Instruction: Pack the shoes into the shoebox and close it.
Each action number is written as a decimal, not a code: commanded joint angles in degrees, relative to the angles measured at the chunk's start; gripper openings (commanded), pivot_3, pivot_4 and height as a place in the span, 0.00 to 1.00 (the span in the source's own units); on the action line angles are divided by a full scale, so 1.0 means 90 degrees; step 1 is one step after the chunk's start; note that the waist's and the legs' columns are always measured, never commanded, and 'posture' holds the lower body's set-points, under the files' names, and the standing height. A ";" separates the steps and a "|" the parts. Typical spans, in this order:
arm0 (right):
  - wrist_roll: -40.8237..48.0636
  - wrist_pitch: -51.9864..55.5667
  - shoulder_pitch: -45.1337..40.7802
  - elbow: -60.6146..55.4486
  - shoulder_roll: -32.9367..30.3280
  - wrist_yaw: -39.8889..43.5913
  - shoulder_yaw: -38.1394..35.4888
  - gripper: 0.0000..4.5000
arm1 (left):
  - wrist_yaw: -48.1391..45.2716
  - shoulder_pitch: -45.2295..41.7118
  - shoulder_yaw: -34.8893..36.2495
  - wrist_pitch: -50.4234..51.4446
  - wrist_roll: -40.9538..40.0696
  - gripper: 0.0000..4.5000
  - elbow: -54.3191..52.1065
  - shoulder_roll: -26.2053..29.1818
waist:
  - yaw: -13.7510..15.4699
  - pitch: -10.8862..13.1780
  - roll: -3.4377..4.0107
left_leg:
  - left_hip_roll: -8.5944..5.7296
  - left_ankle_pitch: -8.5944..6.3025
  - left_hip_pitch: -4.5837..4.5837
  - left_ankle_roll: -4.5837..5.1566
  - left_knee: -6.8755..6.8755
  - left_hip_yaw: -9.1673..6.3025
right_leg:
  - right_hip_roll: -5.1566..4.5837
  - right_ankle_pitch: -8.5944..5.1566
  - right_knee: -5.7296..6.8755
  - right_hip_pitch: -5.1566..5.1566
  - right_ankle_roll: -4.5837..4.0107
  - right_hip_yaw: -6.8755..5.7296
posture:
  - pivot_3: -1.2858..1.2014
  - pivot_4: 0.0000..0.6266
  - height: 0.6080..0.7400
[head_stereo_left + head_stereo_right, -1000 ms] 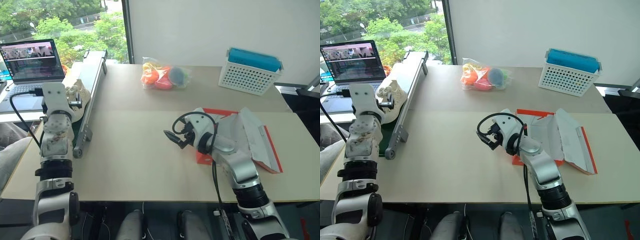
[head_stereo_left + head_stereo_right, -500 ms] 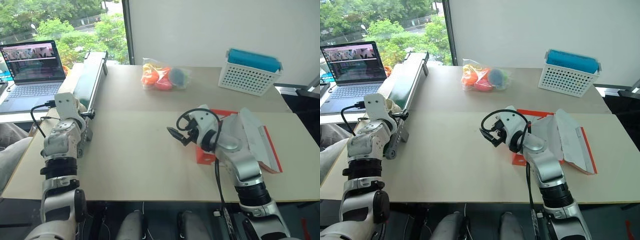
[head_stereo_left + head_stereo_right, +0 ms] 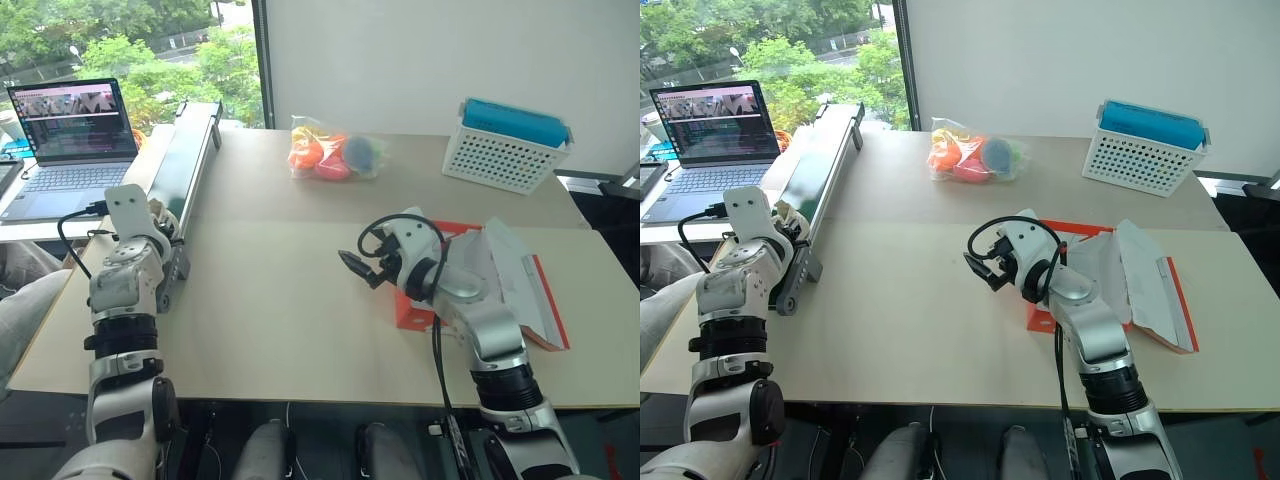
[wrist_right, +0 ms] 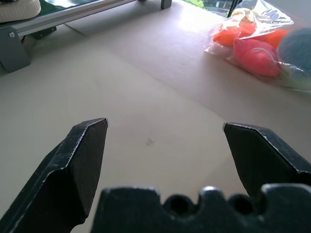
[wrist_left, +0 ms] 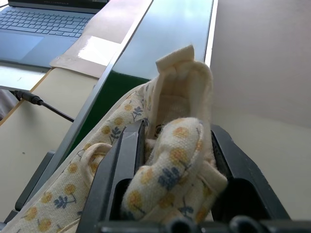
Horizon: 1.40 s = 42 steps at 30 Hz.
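Left gripper (image 5: 170, 160) clamps an upright-tilted floral-lined shoe (image 5: 165, 145), opening upward; right gripper (image 4: 165, 141) gapes wide, centre frame.

- Your left gripper (image 5: 167, 160) has come down toward six o'clock, off the raised pose.
- Its fingers (image 5: 121, 167) have closed on the floral-print shoe (image 5: 165, 145).

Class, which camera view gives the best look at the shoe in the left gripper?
The left wrist view: the shoe, cream with a small flower print, sits between the left gripper fingers. In the eye views only a sliver of it peeks past the wrist. The right wrist view catches its pale sole.
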 commanded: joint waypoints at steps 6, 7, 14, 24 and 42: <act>0.0027 -0.0265 -0.0310 0.0043 0.0132 -0.0206 -0.0245 1.00 | -0.0314 -0.0259 0.0135 -0.1151 -0.0447 0.37 -0.0761 -0.0418 | -0.0016 0.0002 -0.0003 | 0.0000 0.0012 -0.0022 -0.0021 0.0000 0.0001 | -0.0002 0.0000 -0.0010 -0.0015 0.0000 -0.0002 | 0.52 0.24 0.73; 0.0021 -0.0271 -0.0337 0.0096 0.0144 -0.0243 -0.0276 1.00 | -0.0387 -0.0280 0.0128 -0.1148 -0.0560 0.37 -0.0869 -0.0489 | -0.0019 0.0002 -0.0004 | 0.0000 0.0012 -0.0028 -0.0022 0.0000 0.0002 | -0.0002 0.0000 -0.0010 -0.0021 0.0000 -0.0002 | 0.52 0.24 0.73; 0.0073 -0.0285 -0.0543 0.0449 0.0254 -0.0503 -0.0552 1.00 | -0.0497 -0.0270 0.0014 -0.0909 -0.1101 0.37 -0.1573 -0.0951 | -0.0035 0.0002 -0.0004 | 0.0001 0.0011 -0.0040 -0.0018 0.0001 0.0004 | 0.0001 0.0001 -0.0007 -0.0033 -0.0001 -0.0001 | 0.52 0.24 0.73; 0.0377 0.0123 -0.0795 0.0730 0.0644 -0.0959 -0.1105 1.00 | -0.0600 -0.0084 -0.0641 -0.0361 -0.1455 0.37 -0.2153 -0.1691 | -0.0035 0.0002 -0.0004 | 0.0000 0.0008 -0.0039 -0.0011 0.0002 0.0005 | 0.0008 0.0001 -0.0004 -0.0032 -0.0001 0.0002 | 0.52 0.24 0.73; 0.0562 0.0413 -0.0487 0.0380 0.0732 -0.1244 -0.1251 1.00 | -0.0951 -0.0190 -0.2668 -0.0414 0.0968 0.37 -0.0008 -0.0568 | -0.0116 0.0002 -0.0003 | 0.0001 -0.0004 -0.0040 0.0012 0.0000 0.0004 | 0.0015 0.0001 0.0002 -0.0041 -0.0001 0.0006 | 0.52 0.24 0.73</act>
